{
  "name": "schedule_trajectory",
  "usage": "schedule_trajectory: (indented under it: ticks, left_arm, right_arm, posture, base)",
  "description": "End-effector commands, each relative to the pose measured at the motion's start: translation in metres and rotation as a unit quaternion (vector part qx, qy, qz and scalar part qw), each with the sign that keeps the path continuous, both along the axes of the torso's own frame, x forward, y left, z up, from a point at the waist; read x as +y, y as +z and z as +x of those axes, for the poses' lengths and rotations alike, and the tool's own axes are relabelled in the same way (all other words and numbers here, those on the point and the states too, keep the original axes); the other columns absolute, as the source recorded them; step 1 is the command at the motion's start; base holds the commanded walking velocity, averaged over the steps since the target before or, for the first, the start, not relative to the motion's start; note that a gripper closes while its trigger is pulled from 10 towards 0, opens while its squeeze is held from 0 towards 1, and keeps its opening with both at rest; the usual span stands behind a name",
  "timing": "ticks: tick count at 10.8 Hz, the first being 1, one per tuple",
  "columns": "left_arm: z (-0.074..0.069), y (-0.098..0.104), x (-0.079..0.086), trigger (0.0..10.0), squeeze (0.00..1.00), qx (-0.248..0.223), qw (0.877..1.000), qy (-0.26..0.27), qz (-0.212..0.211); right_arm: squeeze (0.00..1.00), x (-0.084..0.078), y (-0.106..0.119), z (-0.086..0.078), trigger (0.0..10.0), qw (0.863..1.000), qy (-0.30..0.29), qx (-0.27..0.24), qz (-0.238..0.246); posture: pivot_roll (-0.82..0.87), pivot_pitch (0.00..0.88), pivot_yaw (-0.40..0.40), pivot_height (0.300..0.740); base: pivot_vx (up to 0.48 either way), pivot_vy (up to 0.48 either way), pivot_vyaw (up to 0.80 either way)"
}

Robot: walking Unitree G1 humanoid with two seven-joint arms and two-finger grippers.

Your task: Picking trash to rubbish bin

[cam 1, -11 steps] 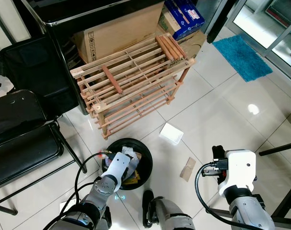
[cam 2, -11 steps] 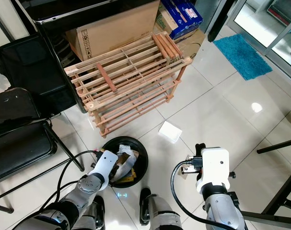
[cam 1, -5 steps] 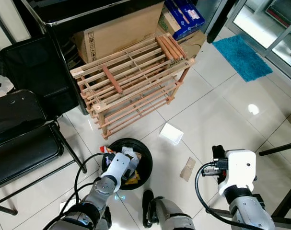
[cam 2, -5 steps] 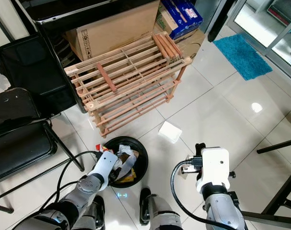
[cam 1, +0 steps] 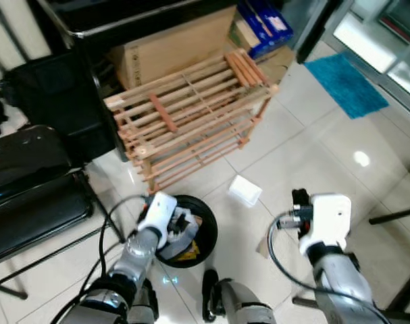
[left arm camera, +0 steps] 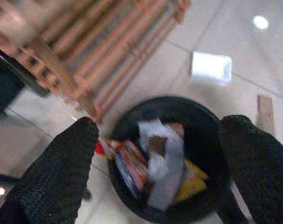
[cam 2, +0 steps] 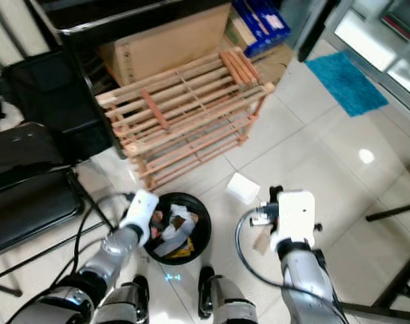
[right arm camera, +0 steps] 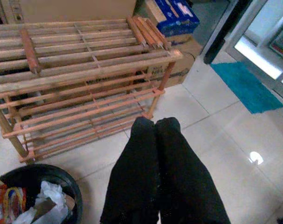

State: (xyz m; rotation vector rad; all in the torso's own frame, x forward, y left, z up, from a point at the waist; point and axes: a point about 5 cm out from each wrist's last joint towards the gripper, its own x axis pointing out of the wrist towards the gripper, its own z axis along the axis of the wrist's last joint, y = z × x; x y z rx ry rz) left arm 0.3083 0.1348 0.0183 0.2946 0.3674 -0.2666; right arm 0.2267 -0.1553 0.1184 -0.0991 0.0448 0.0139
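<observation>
Black and round, your rubbish bin (cam 1: pixel 191 233) stands on the white tiled floor (cam 1: pixel 306 142) just before the wooden rack (cam 1: pixel 191 115), with wrappers and crumpled paper inside. Your left end effector (left arm camera: pixel 160 154) hovers above it, fingers spread wide. Your right end effector (right arm camera: pixel 157 175) is clenched, holding nothing. You have a white box (cam 1: pixel 245 190) and a brown cardboard scrap (cam 2: pixel 260 241) lying on the floor.
</observation>
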Motion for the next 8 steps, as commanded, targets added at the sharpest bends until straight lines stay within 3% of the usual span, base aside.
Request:
schedule_trajectory:
  ticks: [1, 3, 4, 5, 7, 8]
  left_arm:
    - [0.000, 0.004, -0.005, 10.0, 1.00, -0.012, 1.000, -0.007, -0.011]
    - [0.015, 0.040, -0.014, 10.0, 1.00, -0.081, 0.995, -0.020, -0.047]
    - [0.017, 0.046, -0.017, 10.0, 1.00, -0.086, 0.994, -0.031, -0.062]
    - [0.014, 0.056, -0.024, 10.0, 1.00, -0.094, 0.989, -0.077, -0.088]
    - [0.009, 0.074, -0.023, 10.0, 1.00, -0.118, 0.983, -0.100, -0.095]
    - [0.007, 0.082, -0.023, 10.0, 0.00, -0.125, 0.981, -0.108, -0.098]
  right_arm:
    - [0.00, -0.006, -0.006, 0.000, 10.0, 1.000, -0.011, 0.007, 0.001]
    - [0.00, -0.008, -0.004, 0.017, 10.0, 1.000, -0.014, -0.015, 0.005]
    - [0.00, -0.008, -0.003, 0.021, 10.0, 1.000, -0.015, -0.019, 0.006]
    - [0.00, -0.009, -0.004, 0.025, 10.0, 1.000, -0.014, -0.021, 0.004]
    - [0.00, -0.012, -0.006, 0.027, 10.0, 1.000, -0.013, -0.025, 0.000]
    - [0.00, -0.014, -0.007, 0.028, 10.0, 1.000, -0.017, -0.026, 0.001]
  posture:
    - [0.13, 0.223, -0.092, 0.740]
    - [0.19, 0.172, -0.076, 0.740]
    - [0.20, 0.157, -0.075, 0.740]
    - [0.21, 0.137, -0.081, 0.740]
    - [0.22, 0.115, -0.084, 0.740]
    - [0.22, 0.109, -0.083, 0.740]
  base:
    - [0.000, 0.000, 0.00]
    - [0.000, 0.000, 0.00]
    - [0.000, 0.000, 0.00]
    - [0.000, 0.000, 0.00]
    - [0.000, 0.000, 0.00]
    - [0.000, 0.000, 0.00]
